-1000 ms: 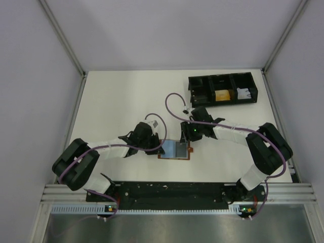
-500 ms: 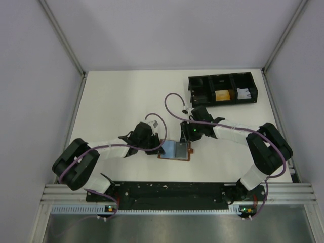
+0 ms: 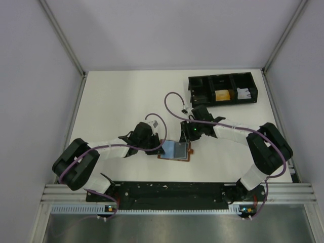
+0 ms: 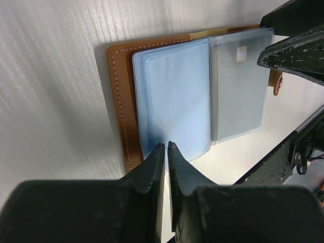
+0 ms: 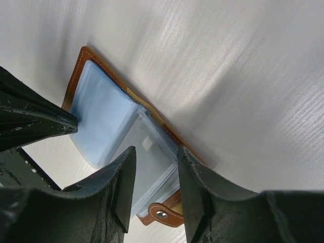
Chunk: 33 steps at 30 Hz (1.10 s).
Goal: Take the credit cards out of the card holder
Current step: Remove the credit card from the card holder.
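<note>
Lying open, the card holder [image 4: 121,101] has nothing pulled out yet; left tool [image 4: 166,148] pinches its blue sleeve [image 4: 174,96]; right tool [image 5: 156,150], half-open, straddles the clear sleeve [image 5: 152,137].

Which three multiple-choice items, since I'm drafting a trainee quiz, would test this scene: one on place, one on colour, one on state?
1. The black tray stands: A far right; B near left; C between the arms.
2. The cover of the card holder is: A green; B brown; C red.
3. The card holder is: A folded shut; B held aloft; C open.
Key: A, it sits far right in the top view; B, brown stitched leather shows; C, its blue sleeves lie exposed.
</note>
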Each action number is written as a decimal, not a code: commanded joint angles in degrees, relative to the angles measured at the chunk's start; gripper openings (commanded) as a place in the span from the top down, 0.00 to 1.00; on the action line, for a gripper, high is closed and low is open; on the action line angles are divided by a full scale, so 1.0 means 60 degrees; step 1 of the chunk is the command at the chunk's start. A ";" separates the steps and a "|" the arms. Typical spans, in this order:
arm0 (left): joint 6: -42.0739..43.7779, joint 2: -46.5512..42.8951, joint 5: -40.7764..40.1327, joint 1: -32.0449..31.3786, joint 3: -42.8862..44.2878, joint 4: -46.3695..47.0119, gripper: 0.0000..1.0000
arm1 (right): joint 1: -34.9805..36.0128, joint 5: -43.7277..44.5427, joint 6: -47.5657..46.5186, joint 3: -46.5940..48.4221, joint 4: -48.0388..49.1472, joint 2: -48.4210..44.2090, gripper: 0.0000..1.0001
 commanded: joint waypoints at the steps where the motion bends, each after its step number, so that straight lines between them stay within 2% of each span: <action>1: 0.0156 0.0134 -0.0125 -0.0032 -0.0179 -0.0035 0.89 | -0.0001 -0.0562 0.0047 0.0412 0.0080 -0.0377 0.62; 10: 0.0141 0.0119 -0.0096 -0.0032 -0.0165 -0.0050 0.89 | -0.0001 -0.0489 -0.0099 0.0412 -0.0110 -0.0539 0.61; 24: 0.0170 0.0133 -0.0095 -0.0046 -0.0150 -0.0079 0.89 | -0.0001 -0.1279 -0.1535 0.1466 -0.1135 0.0559 0.61; 33: 0.0170 0.0148 -0.0081 -0.0032 -0.0136 -0.0079 0.89 | -0.0015 0.0431 -0.1214 0.1203 -0.1429 0.0121 0.60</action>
